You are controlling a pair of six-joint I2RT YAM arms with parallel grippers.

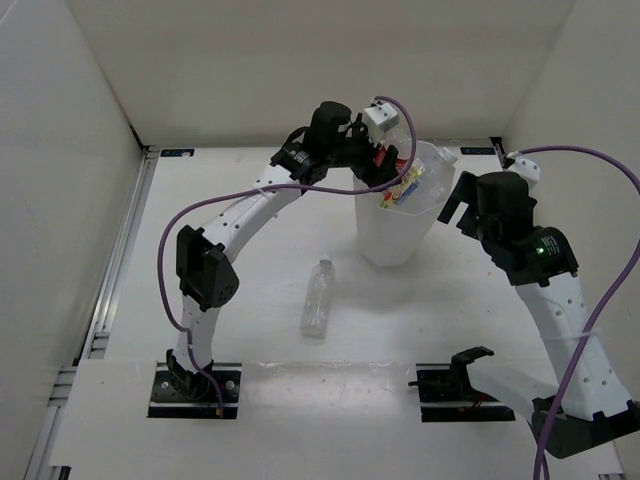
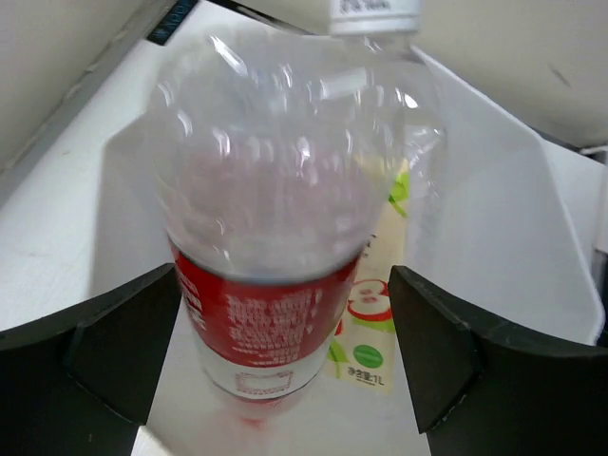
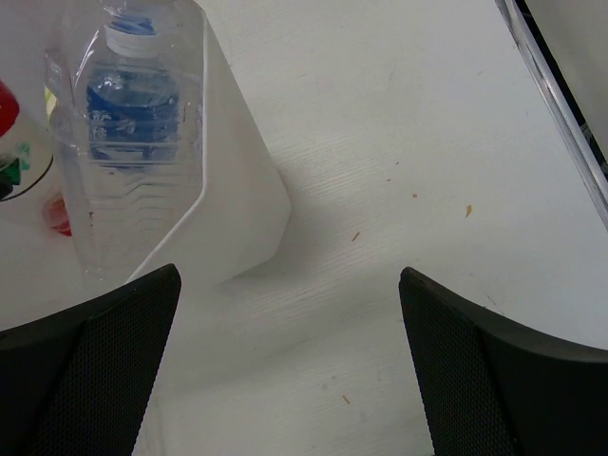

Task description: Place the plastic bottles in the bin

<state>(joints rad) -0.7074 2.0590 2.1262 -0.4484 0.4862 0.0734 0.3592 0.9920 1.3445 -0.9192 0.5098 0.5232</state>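
Closest to the arm bases, a loose bottle [image 1: 316, 298] lies on its side on the table [image 1: 250, 250]. It is clear and unlabelled, with its cap pointing away toward the back. It sits between the two arms, near the bin [image 1: 385, 235] but apart from it, and nothing touches it.

Further back on the right, the right gripper [image 3: 290, 275] hangs beside the bin's right wall. Its fingers are spread wide with only bare table between them. Its wrist view looks down the bin's side and catches the blue bottle [image 3: 128, 123] inside, white cap up, leaning against the near wall.

The bin stands upright past the middle of the table. Several bottles are already in it, packed together, and one clear neck [image 1: 444, 156] pokes above the far right rim.

Over the bin's left rim, the left gripper [image 2: 283, 271] points mostly sideways over the opening. The red bottle [image 2: 256, 323] sits between its fingers over the inside of the bin, the clear body bulging toward the camera. The fingers are spread wider than the bottle, and a strip of the bin's contents shows between it and the right finger [image 2: 437, 351]. In that gap lies an apple label [image 2: 366, 323], yellow and green, further down inside.
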